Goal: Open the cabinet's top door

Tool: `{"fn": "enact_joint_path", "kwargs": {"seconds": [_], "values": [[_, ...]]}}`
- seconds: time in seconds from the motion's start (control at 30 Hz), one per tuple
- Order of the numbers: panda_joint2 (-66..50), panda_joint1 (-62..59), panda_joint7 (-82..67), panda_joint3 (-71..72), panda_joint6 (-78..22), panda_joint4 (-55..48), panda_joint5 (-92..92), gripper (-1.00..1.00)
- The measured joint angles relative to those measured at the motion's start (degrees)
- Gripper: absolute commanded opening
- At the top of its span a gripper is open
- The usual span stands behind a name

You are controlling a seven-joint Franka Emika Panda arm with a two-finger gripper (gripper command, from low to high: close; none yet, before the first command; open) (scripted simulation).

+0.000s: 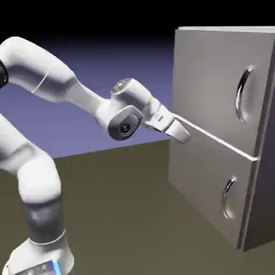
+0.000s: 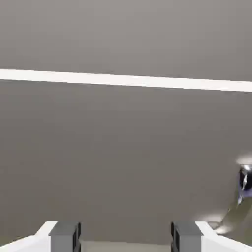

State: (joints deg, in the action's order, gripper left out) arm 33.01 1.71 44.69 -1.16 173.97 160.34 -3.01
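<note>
The grey metal cabinet (image 1: 264, 193) stands at the right of the exterior view. Its top door (image 1: 207, 75) lies flush and shut, with a curved silver handle (image 1: 244, 94) near its right edge. My gripper (image 1: 183, 132) hovers just in front of the cabinet's left edge, level with the pale seam (image 1: 220, 140) between the two panels and far left of the handle. In the hand view my gripper (image 2: 125, 238) is open, with nothing but grey panel between its fingertips (image 2: 65, 235). The seam (image 2: 126, 80) crosses the hand view, and part of a silver handle (image 2: 239, 204) shows at the lower right. Whose handle it is I cannot tell.
Below the seam is the shorter lower panel (image 1: 198, 182) with its own small handle (image 1: 229, 197). The olive floor stretches between the robot's base and the cabinet. My arm (image 1: 59, 80) arches in from the left.
</note>
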Motion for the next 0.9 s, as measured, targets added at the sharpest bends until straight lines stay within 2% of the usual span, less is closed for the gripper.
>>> {"fn": "enact_joint_path", "kwargs": {"seconds": [0.9], "values": [[7.86, 22.85, 50.08, -25.97, -0.77, -14.80, -67.28, 0.00]]}}
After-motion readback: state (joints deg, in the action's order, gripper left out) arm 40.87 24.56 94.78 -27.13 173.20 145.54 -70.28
